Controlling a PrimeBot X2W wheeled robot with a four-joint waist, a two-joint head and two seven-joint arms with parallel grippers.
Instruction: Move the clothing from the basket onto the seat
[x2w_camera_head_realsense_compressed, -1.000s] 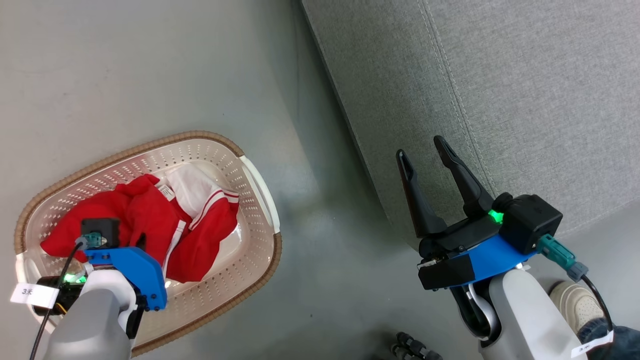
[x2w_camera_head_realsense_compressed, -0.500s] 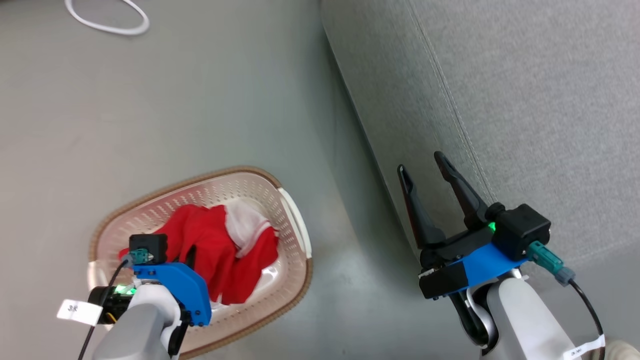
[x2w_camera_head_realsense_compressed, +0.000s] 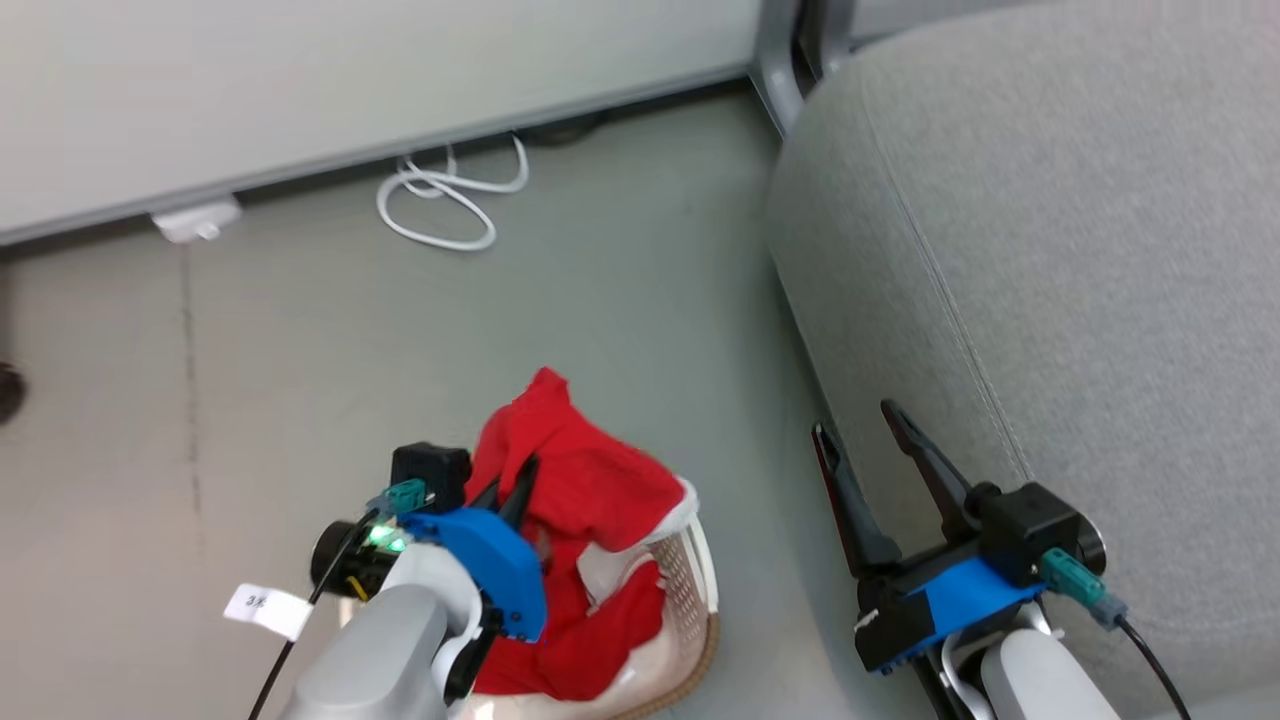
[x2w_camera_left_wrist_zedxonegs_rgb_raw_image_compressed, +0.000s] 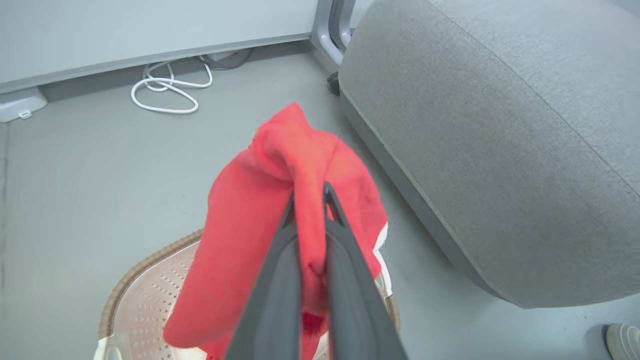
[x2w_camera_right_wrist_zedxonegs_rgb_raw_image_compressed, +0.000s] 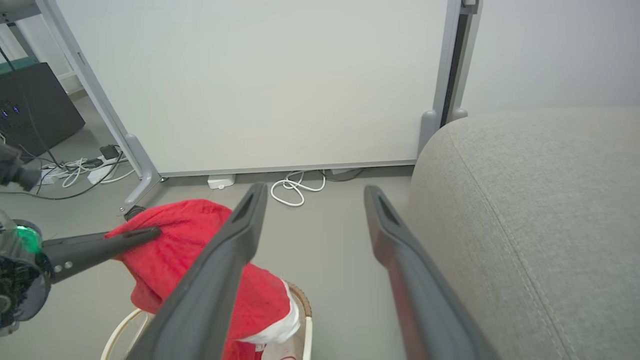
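My left gripper (x2w_camera_head_realsense_compressed: 510, 480) is shut on the red clothing (x2w_camera_head_realsense_compressed: 570, 470) and holds a bunch of it up above the basket (x2w_camera_head_realsense_compressed: 690, 590). The left wrist view shows the fabric (x2w_camera_left_wrist_zedxonegs_rgb_raw_image_compressed: 260, 200) pinched between the shut gripper's tips (x2w_camera_left_wrist_zedxonegs_rgb_raw_image_compressed: 310, 195) and draping down over the basket's brown rim (x2w_camera_left_wrist_zedxonegs_rgb_raw_image_compressed: 145, 260). More red cloth with white parts (x2w_camera_head_realsense_compressed: 600, 640) lies in the basket below. The grey seat (x2w_camera_head_realsense_compressed: 1050, 250) rises to the right. My right gripper (x2w_camera_head_realsense_compressed: 860, 420) hangs open and empty beside the seat's front edge; in its wrist view the gripper (x2w_camera_right_wrist_zedxonegs_rgb_raw_image_compressed: 315, 190) frames bare floor.
A coiled white cable (x2w_camera_head_realsense_compressed: 440, 195) and a white power block (x2w_camera_head_realsense_compressed: 195, 222) lie on the floor by the pale wall panel (x2w_camera_right_wrist_zedxonegs_rgb_raw_image_compressed: 260, 85). A grey panel foot (x2w_camera_head_realsense_compressed: 780, 60) stands by the seat's far corner. A shoe (x2w_camera_left_wrist_zedxonegs_rgb_raw_image_compressed: 622, 335) shows near the seat.
The head camera has tilted up, so wall and cable now show. My left gripper has lifted the red clothing up out of the basket. The right gripper stays open.
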